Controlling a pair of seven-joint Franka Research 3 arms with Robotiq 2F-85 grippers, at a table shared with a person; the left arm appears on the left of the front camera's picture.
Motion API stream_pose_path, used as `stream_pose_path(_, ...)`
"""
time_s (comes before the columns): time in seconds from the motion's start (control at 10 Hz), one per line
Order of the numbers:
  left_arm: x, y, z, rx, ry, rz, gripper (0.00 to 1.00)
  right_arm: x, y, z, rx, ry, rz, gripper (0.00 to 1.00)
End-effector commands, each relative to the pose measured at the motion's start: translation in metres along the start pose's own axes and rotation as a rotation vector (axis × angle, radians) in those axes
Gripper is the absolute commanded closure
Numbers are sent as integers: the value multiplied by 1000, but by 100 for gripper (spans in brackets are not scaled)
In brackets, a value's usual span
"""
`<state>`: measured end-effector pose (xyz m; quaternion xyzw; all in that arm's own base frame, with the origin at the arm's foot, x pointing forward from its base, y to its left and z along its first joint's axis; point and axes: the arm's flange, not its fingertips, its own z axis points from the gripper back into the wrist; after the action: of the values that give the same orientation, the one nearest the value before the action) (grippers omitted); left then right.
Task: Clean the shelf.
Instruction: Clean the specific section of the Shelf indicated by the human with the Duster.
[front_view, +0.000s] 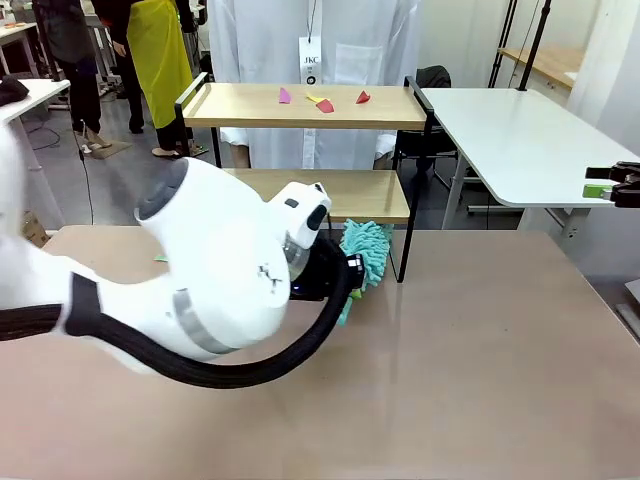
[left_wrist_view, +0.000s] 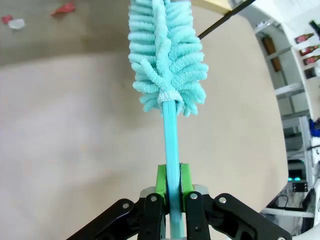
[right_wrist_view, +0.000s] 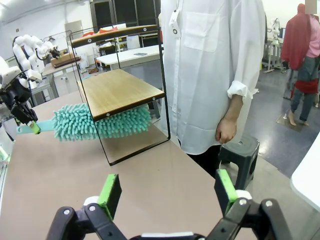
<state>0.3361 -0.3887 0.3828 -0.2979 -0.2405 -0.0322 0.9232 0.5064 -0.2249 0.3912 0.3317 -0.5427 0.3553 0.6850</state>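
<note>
The shelf stands at the table's far side, with two wooden boards in a black frame. Three paper scraps, pink, yellow-red and red, lie on its top board. My left gripper is shut on the handle of a teal fluffy duster. The duster head sits low by the shelf's front right leg. In the right wrist view the duster reaches just under the lower board. My right gripper is open and holds nothing; it hangs at the far right.
A person in a white coat stands behind the shelf, one hand hanging down. Loose paper scraps lie on the table. A white side table stands at the right. My left arm covers the table's left half.
</note>
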Motion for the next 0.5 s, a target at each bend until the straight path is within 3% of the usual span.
stream_pose_path(0.0,2,-2,-27,-17,-68,24,87,5,1,-2,-7,12,-13,0)
stream_pose_path(0.4,-3,5,-66,28,-71,57,87,5,1,-2,-7,12,-13,0)
